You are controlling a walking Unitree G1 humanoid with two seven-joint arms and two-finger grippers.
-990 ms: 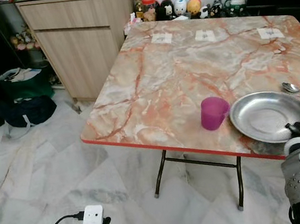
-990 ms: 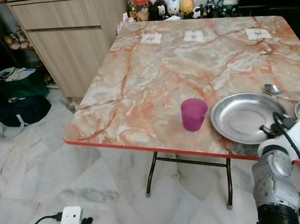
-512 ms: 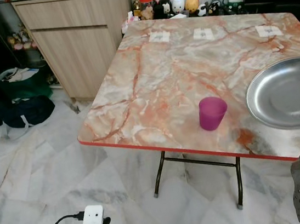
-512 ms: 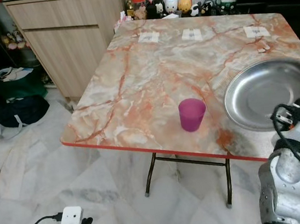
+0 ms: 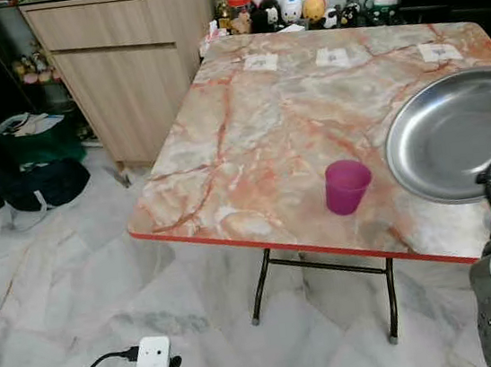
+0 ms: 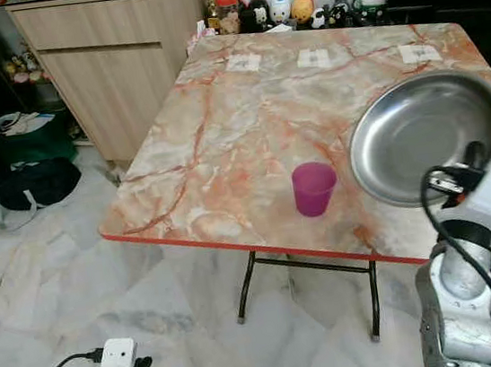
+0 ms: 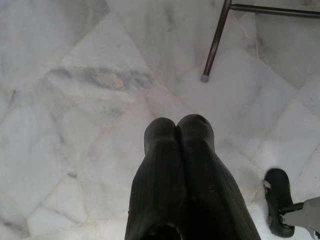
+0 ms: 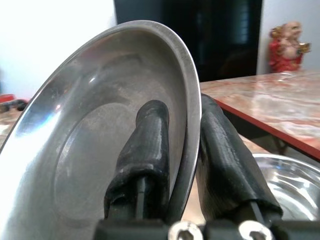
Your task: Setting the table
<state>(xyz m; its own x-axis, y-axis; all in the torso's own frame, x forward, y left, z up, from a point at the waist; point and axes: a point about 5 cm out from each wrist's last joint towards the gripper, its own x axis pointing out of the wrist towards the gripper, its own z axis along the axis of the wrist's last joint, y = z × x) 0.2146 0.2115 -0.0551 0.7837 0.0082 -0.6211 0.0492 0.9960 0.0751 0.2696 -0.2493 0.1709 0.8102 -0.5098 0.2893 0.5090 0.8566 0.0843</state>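
A round steel plate [image 5: 461, 132] is lifted and tilted above the right side of the marble table [image 5: 283, 124]. My right gripper [image 8: 182, 150] is shut on its near rim, one finger on each face. A purple cup [image 5: 347, 185] stands upright on the table near the front edge, left of the plate. A second steel dish [image 8: 285, 185] lies on the table under the raised plate. My left gripper [image 7: 177, 127] hangs low over the floor, fingers pressed together with nothing between them.
A wooden cabinet [image 5: 126, 63] stands left of the table, with bags [image 5: 35, 166] on the floor beside it. Figurines and jars [image 5: 295, 9] line the table's far edge. Small white cards [image 5: 333, 56] lie on the far part. A table leg [image 7: 215, 45] stands near my left gripper.
The plate has been lifted off the table's front right corner and now hangs tilted higher and a little left in my right gripper. The cup has stayed put.
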